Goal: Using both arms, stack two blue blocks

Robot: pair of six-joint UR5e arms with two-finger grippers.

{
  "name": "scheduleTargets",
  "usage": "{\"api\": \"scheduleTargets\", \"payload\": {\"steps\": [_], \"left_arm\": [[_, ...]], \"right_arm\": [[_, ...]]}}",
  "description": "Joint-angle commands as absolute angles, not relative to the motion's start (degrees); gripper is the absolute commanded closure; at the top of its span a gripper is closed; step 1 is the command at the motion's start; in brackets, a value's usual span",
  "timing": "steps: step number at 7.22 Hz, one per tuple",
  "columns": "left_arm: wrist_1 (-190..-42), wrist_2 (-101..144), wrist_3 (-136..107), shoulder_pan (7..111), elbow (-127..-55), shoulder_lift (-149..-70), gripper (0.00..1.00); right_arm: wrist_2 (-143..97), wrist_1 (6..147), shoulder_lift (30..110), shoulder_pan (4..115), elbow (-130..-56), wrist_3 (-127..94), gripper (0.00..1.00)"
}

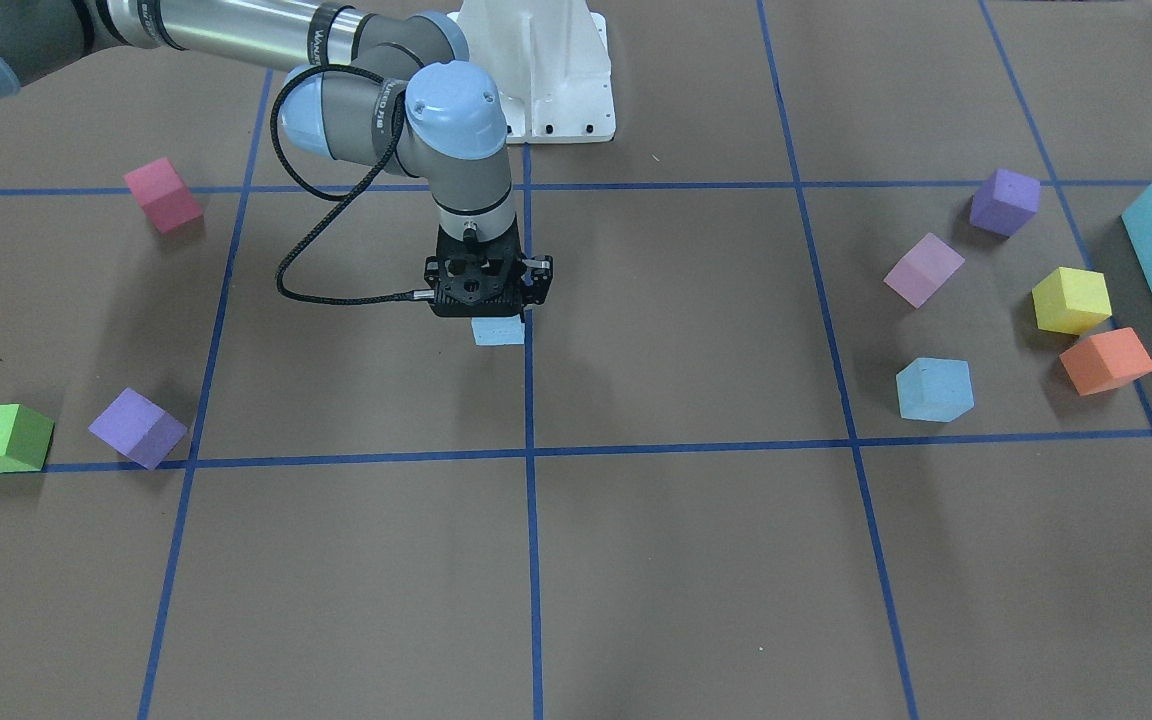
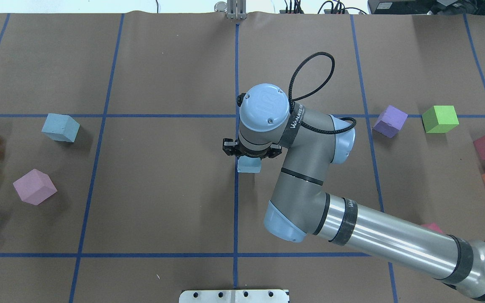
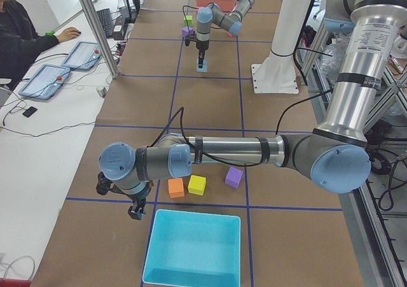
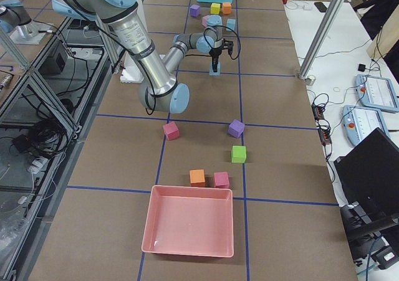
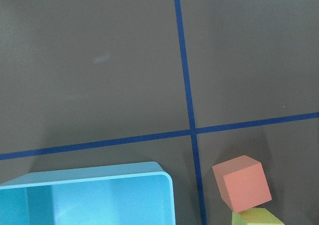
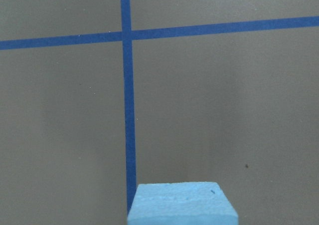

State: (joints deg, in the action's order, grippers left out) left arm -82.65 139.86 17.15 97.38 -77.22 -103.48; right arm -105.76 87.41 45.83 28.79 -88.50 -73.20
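Observation:
One blue block (image 1: pixel 498 330) hangs low by the table's centre line, right under my right gripper (image 1: pixel 489 300). It also shows in the overhead view (image 2: pixel 249 165) and at the bottom of the right wrist view (image 6: pixel 182 205), square to the camera. The gripper's body hides its fingers, which seem shut on the block. The block is clear of the table. The second blue block (image 1: pixel 934 389) sits free on my left side (image 2: pixel 60 128). My left gripper (image 3: pixel 133 210) hangs by the turquoise box (image 3: pixel 194 249); I cannot tell whether it is open.
Purple (image 1: pixel 1004 201), lilac (image 1: pixel 923 269), yellow (image 1: pixel 1070 299) and orange (image 1: pixel 1106 360) cubes lie near the second blue block. Pink (image 1: pixel 164 195), green (image 1: pixel 1 437) and purple (image 1: pixel 138 427) cubes lie on my right side. A pink tray (image 4: pixel 187 222) stands at the right end.

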Motion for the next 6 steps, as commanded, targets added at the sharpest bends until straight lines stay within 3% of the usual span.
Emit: {"api": "scheduleTargets", "payload": {"steps": [1, 6], "left_arm": [[-82.6, 139.9, 17.1, 97.4, -77.4, -103.4, 0.02], [-82.6, 139.9, 17.1, 97.4, -77.4, -103.4, 0.02]], "right_arm": [[-105.3, 87.3, 43.4, 28.6, -85.1, -73.2, 0.47], [-103.5, 86.2, 42.7, 26.9, -82.8, -73.0, 0.45]]}}
